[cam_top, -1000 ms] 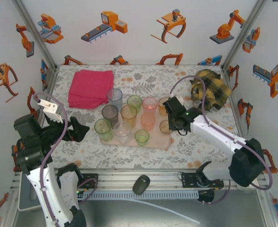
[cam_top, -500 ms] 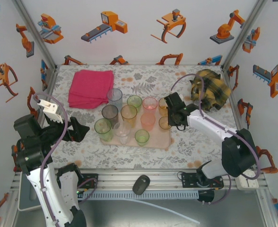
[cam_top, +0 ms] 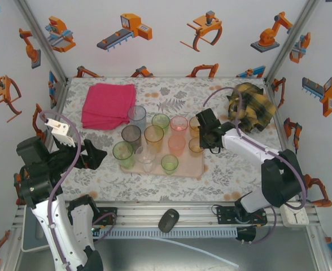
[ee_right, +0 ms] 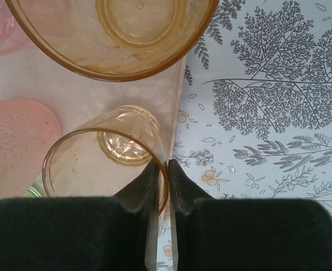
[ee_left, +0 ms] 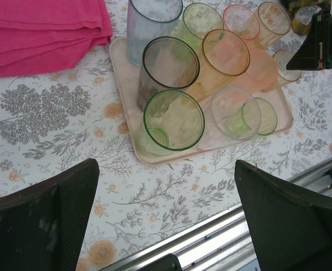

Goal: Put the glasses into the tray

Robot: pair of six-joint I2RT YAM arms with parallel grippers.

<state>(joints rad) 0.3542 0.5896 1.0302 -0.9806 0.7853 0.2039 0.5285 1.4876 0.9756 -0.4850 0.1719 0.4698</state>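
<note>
Right tool (ee_right: 167, 165) clamped, seemingly on orange glass (ee_right: 92, 169)

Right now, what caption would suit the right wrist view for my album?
The right gripper pinches the rim of a small orange tumbler at the edge of the pale pink tray.

Bright, even light falls from above, so the glasses (cam_top: 153, 134) cast only soft, faint shadows on the table (cam_top: 98, 180). The overhead view is crisp; the right wrist view goes soft at its near edge.
</note>
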